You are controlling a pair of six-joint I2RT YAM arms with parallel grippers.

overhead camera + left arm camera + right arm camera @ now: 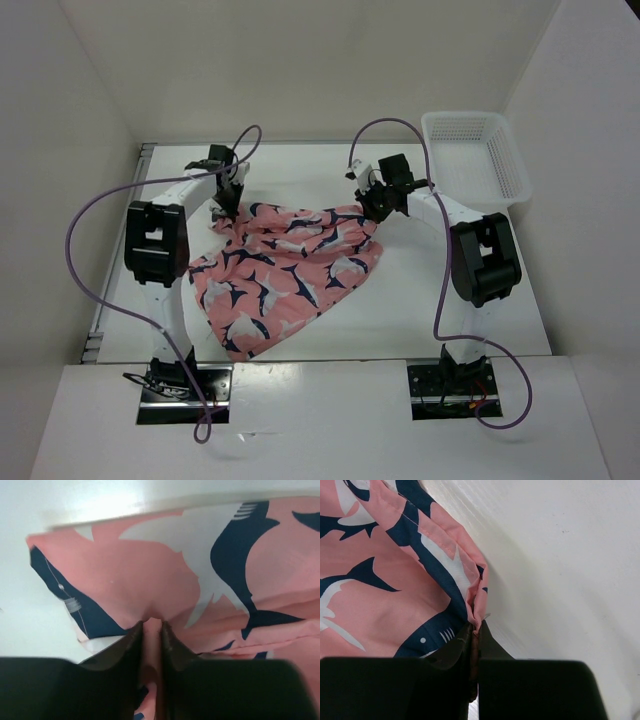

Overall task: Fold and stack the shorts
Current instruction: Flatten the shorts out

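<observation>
The salmon-pink shorts (285, 270) with a navy-and-white print lie spread on the white table between the arms. My left gripper (228, 203) is shut on their far left edge; in the left wrist view its jaws (151, 627) pinch a fold of pink cloth (150, 580). My right gripper (372, 207) is shut on the far right corner; in the right wrist view the jaws (475, 627) clamp the hem of the shorts (380, 580). The near part of the shorts trails toward the arm bases.
A white plastic mesh basket (475, 150) stands at the far right corner. White walls enclose the table on three sides. Purple cables (80, 260) loop from both arms. The table's near edge (320, 358) runs just past the shorts.
</observation>
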